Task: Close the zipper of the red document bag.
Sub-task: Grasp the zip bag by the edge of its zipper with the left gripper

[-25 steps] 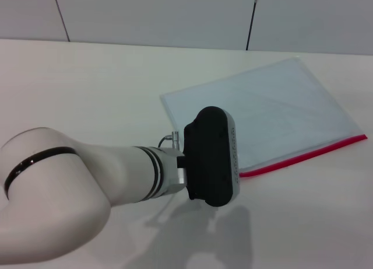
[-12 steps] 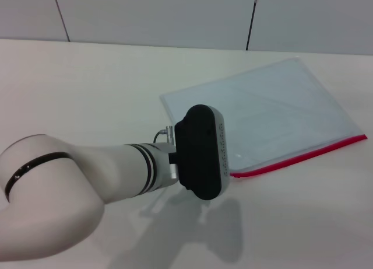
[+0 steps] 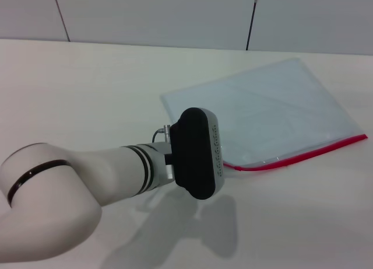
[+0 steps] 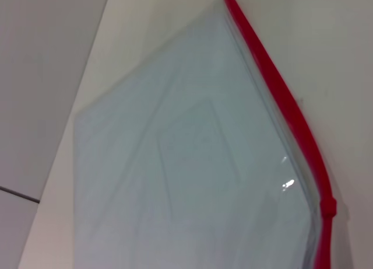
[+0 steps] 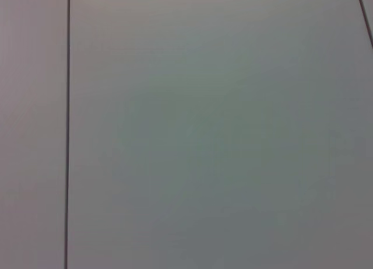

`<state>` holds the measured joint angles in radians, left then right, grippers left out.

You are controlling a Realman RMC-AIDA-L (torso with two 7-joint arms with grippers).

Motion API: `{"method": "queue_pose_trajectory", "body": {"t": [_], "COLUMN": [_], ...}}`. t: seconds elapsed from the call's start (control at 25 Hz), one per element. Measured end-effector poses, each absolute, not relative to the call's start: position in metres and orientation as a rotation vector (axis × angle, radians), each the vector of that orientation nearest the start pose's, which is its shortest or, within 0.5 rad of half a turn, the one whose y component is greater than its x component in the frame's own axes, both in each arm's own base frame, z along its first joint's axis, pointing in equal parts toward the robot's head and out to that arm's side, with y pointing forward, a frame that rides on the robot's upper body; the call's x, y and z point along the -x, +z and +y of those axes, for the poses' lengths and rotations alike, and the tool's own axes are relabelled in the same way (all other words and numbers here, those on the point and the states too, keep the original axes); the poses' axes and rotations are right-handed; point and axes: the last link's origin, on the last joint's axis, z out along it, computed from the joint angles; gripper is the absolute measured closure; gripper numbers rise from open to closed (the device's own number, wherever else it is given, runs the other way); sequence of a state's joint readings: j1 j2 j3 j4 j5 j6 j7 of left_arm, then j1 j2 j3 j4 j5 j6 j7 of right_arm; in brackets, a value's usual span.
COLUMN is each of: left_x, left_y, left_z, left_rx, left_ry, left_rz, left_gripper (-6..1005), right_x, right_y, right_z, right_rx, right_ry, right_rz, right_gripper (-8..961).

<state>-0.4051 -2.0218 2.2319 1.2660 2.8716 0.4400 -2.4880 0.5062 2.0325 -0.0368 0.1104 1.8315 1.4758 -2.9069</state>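
The tabletop (image 3: 87, 88) was seen bearing the pale blue document bag (image 3: 274, 111) flat on the robot's right side. The left gripper (image 3: 198, 155) had been drawn leftward from its earlier place, so more of the zipper (image 3: 303, 156) was uncovered; its near end appeared slightly parted, judged unclosed. Whether the fingers were clenched or released could not be told. A small slider (image 4: 330, 206) was seen on the strip.

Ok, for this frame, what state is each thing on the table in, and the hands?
Flat translucent pale blue document bag: lying flat on the table, unheld.
Thin red zipper strip: along the bag's near edge; whether it is closed cannot be told.
Left hand: over the bag's near left corner, fingers hidden.
Right hand: out of view.
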Motion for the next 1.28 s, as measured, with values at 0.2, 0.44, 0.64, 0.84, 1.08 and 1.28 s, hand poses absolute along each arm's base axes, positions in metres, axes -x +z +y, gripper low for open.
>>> {"method": "queue_pose_trajectory", "body": {"t": [0.2, 0.44, 0.64, 0.84, 1.08, 1.28], "left_x": [0.175, 0.175, 0.174, 0.174, 0.169, 0.167], "left_y": [-0.124, -0.124, -0.123, -0.115, -0.1, -0.098], "left_z": [0.327, 0.328, 0.33, 0.326, 0.316, 0.313], "left_rx": [2.465, 2.462, 2.444, 2.347, 2.183, 2.16], "left_ry": [0.309, 0.305, 0.265, 0.121, -0.06, -0.098], "left_rz": [0.341, 0.342, 0.343, 0.407, 0.483, 0.476], "left_gripper": [364, 735, 874, 936, 947, 949], "right_x": [-0.313, -0.313, -0.309, -0.287, -0.263, -0.248], "right_y": [0.032, 0.031, 0.029, 0.015, -0.006, -0.023], "right_z": [0.332, 0.332, 0.333, 0.335, 0.334, 0.335], "right_rx": [1.452, 1.453, 1.526, 1.797, 2.076, 2.288], "right_ry": [0.921, 0.922, 0.903, 0.848, 0.807, 0.748], "right_rz": [0.395, 0.395, 0.341, 0.07, -0.242, -0.471], "right_gripper": [60, 60, 59, 59, 59, 63]}}
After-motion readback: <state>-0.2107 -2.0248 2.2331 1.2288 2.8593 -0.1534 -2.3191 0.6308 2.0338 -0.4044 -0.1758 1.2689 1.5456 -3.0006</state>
